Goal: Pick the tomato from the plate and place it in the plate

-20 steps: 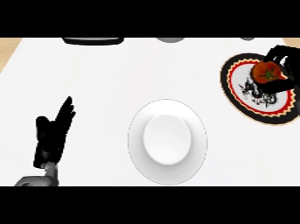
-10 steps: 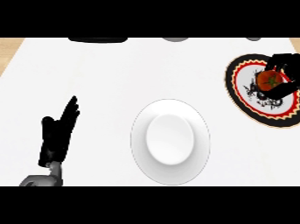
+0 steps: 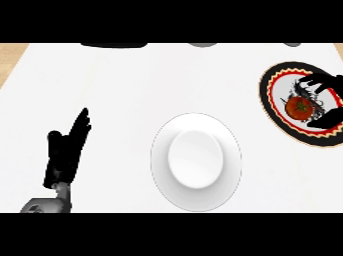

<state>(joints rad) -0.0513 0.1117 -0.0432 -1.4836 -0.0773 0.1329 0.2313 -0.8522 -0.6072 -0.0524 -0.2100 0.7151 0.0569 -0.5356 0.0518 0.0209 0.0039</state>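
Since a second ago my right hand [image 3: 338, 100] has backed off toward the worktop's edge, and the tomato [image 3: 299, 107] it was holding now lies released on the patterned plate [image 3: 276, 85]. That tomato sits between the hand's curved fingers and thumb, which bracket it from the outer side; I judge them already opened to let it go, though whether either tip touches the skin I cannot tell. My worry is the round fruit rolling out sideways if the thumb or fingers knock it, or the black-rimmed plate being nudged along the worktop [image 3: 130, 80] as the hand draws away. The carry across to the white plate [image 3: 196, 157], well inboard of this hand, is also a chance for a slip. Hidden from me: the right wrist and forearm run off the view's edge, and dark fingers blend with the plate's dark rim and pattern. My left hand [image 3: 67, 150] rests open, fingers straight, far across the worktop.
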